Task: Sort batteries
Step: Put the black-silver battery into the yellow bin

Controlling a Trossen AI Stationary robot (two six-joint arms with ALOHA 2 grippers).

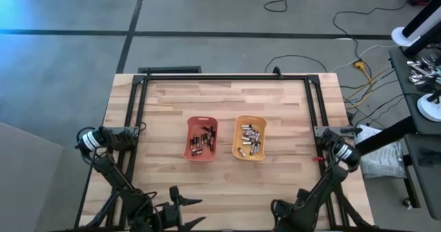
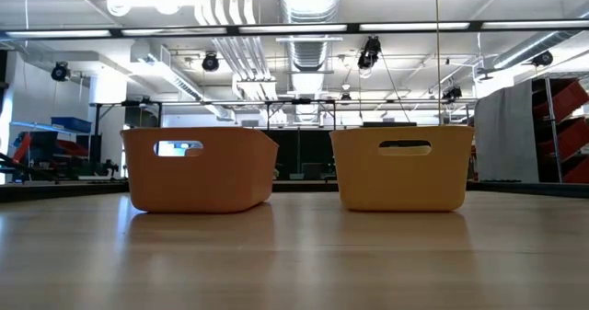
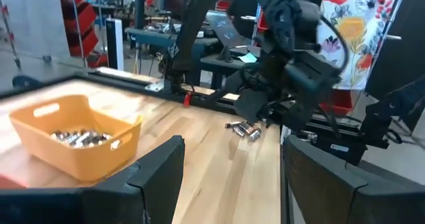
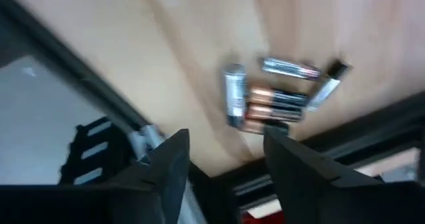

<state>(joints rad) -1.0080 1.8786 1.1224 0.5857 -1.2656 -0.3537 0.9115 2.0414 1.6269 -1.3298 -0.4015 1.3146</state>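
While both arms sit folded low at the near edge of the wooden counter [image 1: 227,101], I see two plastic trays side by side at its middle. My overhead camera shows the orange tray [image 1: 202,139] on the left, filled with dark batteries [image 1: 203,140], and the yellow tray [image 1: 249,138] just beside it on the right, filled with silvery batteries [image 1: 251,139]. From counter height, the two trays stand upright and apart, a narrow gap between them, each with a slot handle in its wall.

My left gripper [image 3: 226,177] rests at the near edge, a little left of its middle, its fingers [image 3: 156,177] spread wide with nothing between them. Its wrist camera looks across the boards to the yellow tray and to the right arm, under which a few loose batteries [image 3: 243,128] lie on the wood close to the counter's edge.

My right gripper [image 4: 222,154] hangs over that small cluster [image 4: 272,98] near the right corner of the near edge. Its fingers [image 4: 169,164] are parted and empty, and the cells lie beyond the tips, not touched. In that blurred view I make out silvery cells and at least one dark cell with a coppery band, lying close together, some touching.
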